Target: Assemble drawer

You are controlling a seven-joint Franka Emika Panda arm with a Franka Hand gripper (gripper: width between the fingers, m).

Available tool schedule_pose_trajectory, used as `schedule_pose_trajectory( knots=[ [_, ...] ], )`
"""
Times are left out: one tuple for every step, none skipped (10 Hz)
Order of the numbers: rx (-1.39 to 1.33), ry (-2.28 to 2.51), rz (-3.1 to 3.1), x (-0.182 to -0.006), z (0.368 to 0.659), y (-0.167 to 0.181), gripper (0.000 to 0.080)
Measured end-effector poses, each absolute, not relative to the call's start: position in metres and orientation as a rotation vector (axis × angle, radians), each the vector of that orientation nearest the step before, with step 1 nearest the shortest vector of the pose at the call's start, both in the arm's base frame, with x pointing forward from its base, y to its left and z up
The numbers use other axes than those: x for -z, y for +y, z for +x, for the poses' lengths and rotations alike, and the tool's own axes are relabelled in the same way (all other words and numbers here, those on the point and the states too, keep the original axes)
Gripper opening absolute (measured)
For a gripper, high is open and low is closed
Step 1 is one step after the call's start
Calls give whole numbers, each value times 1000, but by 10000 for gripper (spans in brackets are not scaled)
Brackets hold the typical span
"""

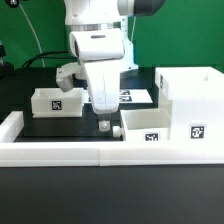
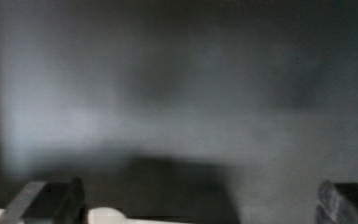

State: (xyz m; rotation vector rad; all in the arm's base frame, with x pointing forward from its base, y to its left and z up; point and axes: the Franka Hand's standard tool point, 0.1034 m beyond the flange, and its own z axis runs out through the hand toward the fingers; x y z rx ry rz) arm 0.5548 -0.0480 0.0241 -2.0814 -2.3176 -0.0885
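The drawer's tall open box shell (image 1: 190,98) stands at the exterior view's right. One small white tray (image 1: 142,124) sits against its left side. A second tray (image 1: 57,102) with a square tag sits apart at the left. My gripper (image 1: 103,124) points down at the black table, just left of the first tray and close to the surface. In the wrist view the gripper (image 2: 202,205) is open, with dark fingers (image 2: 60,200) far apart over blurred dark table. A small white rounded piece (image 2: 108,214) shows beside one finger; I cannot tell what it is.
A low white border wall (image 1: 80,152) runs along the front and up the left side (image 1: 12,125). The marker board (image 1: 138,96) lies flat behind the arm. White and black cables and dark gear stand at the back.
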Motion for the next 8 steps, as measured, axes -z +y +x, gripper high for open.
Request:
schedule_pose_trajectory(
  knots=[
    [83,-2285,-2101,-19,552,-43,649],
    [84,-2263,-2117,-14,550,-38,649],
    [82,-2228,-2157,-13,550,-34,649],
    [78,-2193,-2194,-13,551,-32,649],
    [76,-2185,-2209,-15,553,-28,649],
    [76,-2175,-2214,-16,555,-22,649],
    [79,-2169,-2219,-17,557,-18,649],
    [80,-2165,-2222,-17,557,-14,649]
  ],
)
